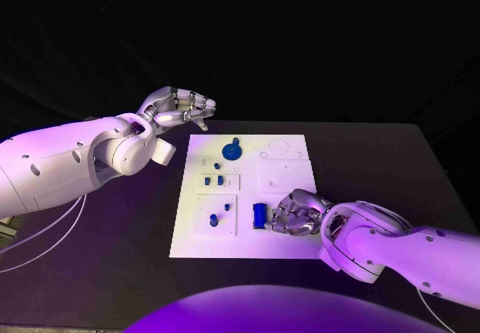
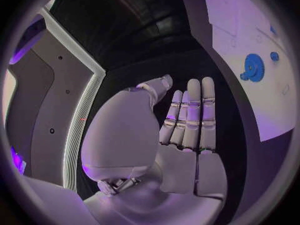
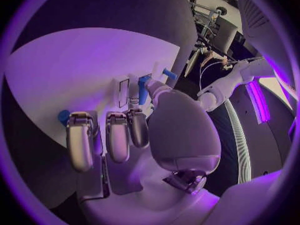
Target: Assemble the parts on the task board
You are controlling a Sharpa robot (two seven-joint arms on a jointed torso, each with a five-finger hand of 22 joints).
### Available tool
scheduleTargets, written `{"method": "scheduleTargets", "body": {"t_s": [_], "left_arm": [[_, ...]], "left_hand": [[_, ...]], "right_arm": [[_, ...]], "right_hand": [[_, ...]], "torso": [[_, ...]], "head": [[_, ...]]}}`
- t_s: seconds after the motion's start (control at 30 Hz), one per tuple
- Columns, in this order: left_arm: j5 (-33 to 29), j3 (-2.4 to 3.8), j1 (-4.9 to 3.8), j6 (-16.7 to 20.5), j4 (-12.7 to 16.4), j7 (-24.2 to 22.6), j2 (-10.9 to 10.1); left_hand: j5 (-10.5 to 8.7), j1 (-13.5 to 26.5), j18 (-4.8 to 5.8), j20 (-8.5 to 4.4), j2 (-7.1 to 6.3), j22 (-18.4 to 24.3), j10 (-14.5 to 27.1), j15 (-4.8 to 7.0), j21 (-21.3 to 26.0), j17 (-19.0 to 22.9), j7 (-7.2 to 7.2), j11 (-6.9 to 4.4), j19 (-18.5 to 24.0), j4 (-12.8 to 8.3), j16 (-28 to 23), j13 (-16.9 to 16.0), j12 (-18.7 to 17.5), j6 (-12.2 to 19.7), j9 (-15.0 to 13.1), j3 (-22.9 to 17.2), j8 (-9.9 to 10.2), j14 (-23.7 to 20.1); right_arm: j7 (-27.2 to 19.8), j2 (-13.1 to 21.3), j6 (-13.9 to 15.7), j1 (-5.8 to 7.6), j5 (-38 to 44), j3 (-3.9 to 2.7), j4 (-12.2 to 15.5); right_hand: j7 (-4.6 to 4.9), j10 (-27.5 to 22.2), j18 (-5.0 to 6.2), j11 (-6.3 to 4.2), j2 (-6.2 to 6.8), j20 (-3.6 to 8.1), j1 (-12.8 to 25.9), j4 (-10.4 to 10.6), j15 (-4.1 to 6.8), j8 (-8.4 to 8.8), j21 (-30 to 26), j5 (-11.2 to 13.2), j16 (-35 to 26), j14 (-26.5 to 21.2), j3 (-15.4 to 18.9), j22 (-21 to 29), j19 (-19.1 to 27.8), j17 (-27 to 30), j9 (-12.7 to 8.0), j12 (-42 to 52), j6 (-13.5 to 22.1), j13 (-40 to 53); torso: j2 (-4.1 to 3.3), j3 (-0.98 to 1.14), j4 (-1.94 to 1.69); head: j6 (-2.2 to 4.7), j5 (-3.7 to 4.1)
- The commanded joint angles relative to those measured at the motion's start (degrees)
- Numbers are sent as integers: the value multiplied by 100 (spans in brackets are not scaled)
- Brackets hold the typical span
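On the black tabletop [image 1: 120, 263] lies the white task board [image 1: 240, 239]. Right hand [image 1: 295, 211] hovers over the board's near right part, fingers curled beside an upright blue block [image 1: 260, 216]; thumb seems to touch it, though a firm grasp cannot be confirmed. Blue gear [image 1: 232, 150] sits at the board's far left area; small blue pegs [image 1: 214, 180] stand nearer its middle-left. Left hand [image 1: 180, 107] hovers off the board's far left corner, fingers together, grasping nothing.

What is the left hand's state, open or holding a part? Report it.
Open: the left hand shows straight, extended fingers and a bare palm, off the task board.
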State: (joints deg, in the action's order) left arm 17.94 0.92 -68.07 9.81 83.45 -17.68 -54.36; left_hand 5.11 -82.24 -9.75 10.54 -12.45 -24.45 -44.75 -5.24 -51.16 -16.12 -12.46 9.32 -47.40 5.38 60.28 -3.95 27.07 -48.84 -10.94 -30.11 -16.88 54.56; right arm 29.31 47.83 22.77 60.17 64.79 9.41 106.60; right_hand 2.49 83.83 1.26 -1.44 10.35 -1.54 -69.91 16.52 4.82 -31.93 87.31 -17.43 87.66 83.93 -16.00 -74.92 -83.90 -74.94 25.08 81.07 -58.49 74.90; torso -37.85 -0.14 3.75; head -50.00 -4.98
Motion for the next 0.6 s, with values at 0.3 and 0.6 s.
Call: {"method": "scheduleTargets", "body": {"t_s": [0.3,0.6], "left_arm": [[-24,4,-4,-63,9,-36,6],[-24,3,-3,-58,14,-57,5]], "left_hand": [[18,13,-71,-4,43,7,35,13,19,5,-5,7,45,-11,-17,-8,20,32,7,-20,-16,-38],[18,13,-71,-4,43,7,35,13,19,5,-5,7,45,-11,-17,-8,20,32,7,-20,-16,-38]], "right_arm": [[-279,257,236,33,44,-6,177],[-931,1115,657,160,-33,-23,487]], "right_hand": [[8,140,-58,-12,56,27,19,-18,21,-17,-44,14,19,480,-69,-1418,-500,-856,13,-68,93,771],[123,112,-39,80,262,-24,-120,-114,-51,104,-140,13,0,469,-179,-1391,-465,-812,93,-91,381,769]], "torso": [[12,3,5],[23,-7,37]], "head": [[0,27],[0,108]]}}
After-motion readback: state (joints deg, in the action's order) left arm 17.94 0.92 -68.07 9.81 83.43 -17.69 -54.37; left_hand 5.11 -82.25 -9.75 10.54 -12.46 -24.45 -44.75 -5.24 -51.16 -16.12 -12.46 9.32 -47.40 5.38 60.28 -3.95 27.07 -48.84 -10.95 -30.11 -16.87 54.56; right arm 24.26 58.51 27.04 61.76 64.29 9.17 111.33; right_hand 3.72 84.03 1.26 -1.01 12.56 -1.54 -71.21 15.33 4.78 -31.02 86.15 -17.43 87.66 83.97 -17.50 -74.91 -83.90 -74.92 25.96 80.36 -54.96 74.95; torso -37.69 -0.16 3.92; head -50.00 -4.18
